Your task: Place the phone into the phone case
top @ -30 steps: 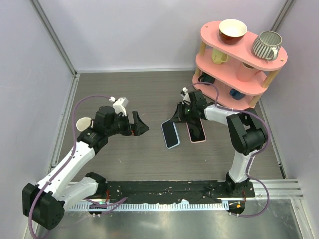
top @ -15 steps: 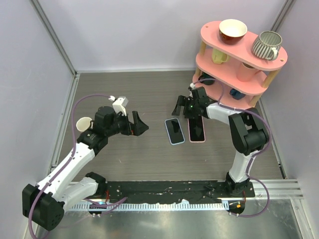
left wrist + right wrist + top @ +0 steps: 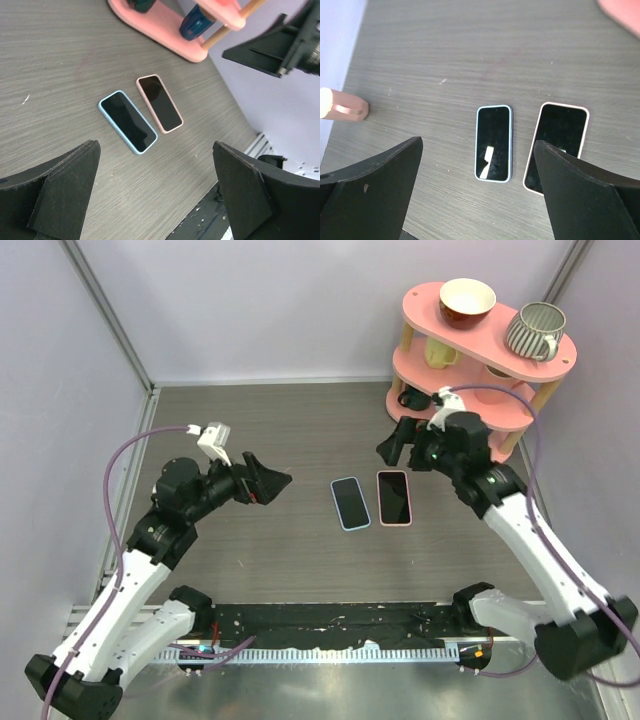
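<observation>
Right claw gapes wide, gripping nothing, hovering at 1 o'clock of the two phones. Left claw is likewise wide and empty at their 9 o'clock. On the tabletop lie the blue-rimmed phone and, just beside it at 3 o'clock, the pink-rimmed phone, screens up. A pink shelf stands at 1 o'clock.

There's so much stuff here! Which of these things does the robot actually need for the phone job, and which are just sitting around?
For the job: blue-rimmed phone, pink-rimmed phone, lying side by side on the table.
Just lying about: pink shelf, bowl, striped mug, yellow cup.
</observation>
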`<state>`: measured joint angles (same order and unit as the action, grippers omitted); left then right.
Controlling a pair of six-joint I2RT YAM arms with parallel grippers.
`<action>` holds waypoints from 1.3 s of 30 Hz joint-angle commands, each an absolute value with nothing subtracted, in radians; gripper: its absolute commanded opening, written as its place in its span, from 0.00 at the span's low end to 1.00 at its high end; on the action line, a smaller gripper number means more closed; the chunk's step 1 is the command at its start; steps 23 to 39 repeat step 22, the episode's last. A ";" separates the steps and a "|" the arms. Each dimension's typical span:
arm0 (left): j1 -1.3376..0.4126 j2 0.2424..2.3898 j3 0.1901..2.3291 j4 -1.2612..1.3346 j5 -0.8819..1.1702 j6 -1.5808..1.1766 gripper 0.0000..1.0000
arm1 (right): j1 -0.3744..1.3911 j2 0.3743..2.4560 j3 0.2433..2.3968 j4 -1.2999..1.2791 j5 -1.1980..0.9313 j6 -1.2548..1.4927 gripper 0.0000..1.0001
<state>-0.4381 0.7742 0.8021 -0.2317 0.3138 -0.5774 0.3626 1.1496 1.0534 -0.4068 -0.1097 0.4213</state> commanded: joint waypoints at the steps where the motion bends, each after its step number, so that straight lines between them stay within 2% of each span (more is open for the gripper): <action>1: -0.440 0.735 0.857 -0.179 0.304 -0.621 1.00 | 0.367 0.943 1.037 -0.503 -0.068 0.357 1.00; 9: -0.439 0.634 0.841 -0.206 0.245 -0.603 1.00 | 0.367 0.816 0.937 -0.508 -0.133 0.422 1.00; 19: -0.439 0.583 0.868 -0.287 0.203 -0.535 1.00 | 0.367 0.799 0.913 -0.463 -0.185 0.472 1.00; 39: -0.440 0.578 0.865 -0.282 0.195 -0.520 1.00 | 0.367 0.781 0.900 -0.436 -0.178 0.489 1.00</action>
